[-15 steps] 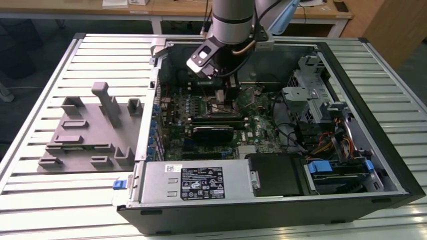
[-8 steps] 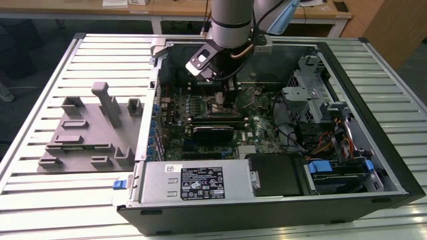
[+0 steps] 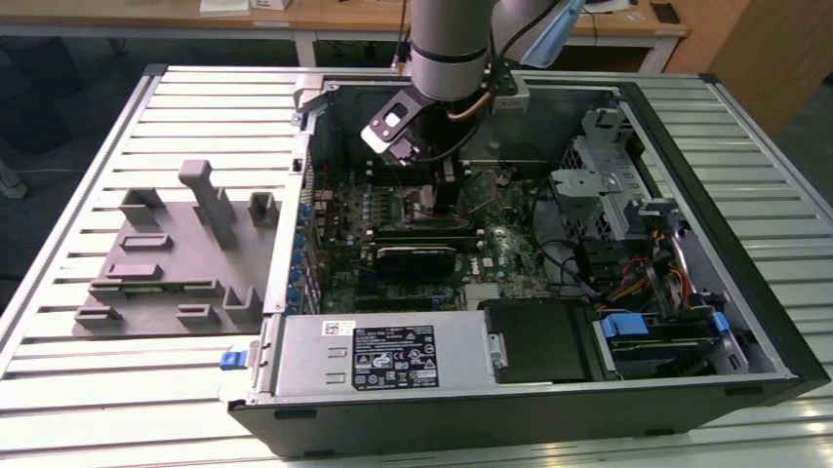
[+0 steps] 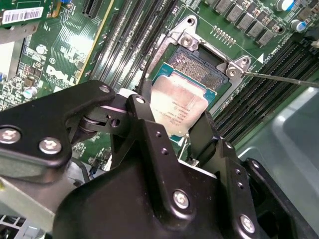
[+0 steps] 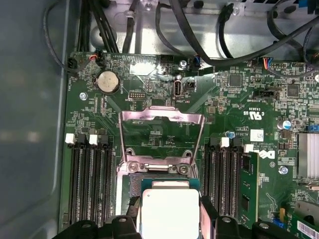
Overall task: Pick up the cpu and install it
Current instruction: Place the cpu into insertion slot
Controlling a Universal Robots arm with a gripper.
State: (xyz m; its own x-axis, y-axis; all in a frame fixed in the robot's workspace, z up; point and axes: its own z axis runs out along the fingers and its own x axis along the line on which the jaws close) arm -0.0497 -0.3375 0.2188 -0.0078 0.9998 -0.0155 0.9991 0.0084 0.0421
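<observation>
Gripper (image 3: 438,183) hangs low inside the open computer case (image 3: 521,390) in the exterior view, with the arm (image 3: 450,49) dropping straight down over the motherboard (image 3: 390,229). A grey fixture tray (image 3: 170,258) sits on the slatted table (image 3: 78,390) to the exterior view's left, well apart. In the second wrist view the gripper (image 4: 174,110) has its two black fingers (image 4: 142,107) drawn in on opposite edges of the cpu (image 4: 182,104), silvery plate up. The chip is over the near part of the socket (image 4: 197,67), whose contact field shows bare beyond it. It looks offset from the frame; whether it touches the contacts I cannot tell. A thin lever (image 4: 279,77) juts out beside the socket. In the first wrist view the cpu (image 5: 170,211) sits clamped in the gripper (image 5: 170,205), the load plate (image 5: 162,130) stands open just beyond, and memory slots (image 5: 89,174) flank both sides. Risks, as I judge them: a chip lowered while offset or tilted could land a corner first and bend contacts. A light edge grip could also let it slip or rotate — then it would not seat flat.
</observation>
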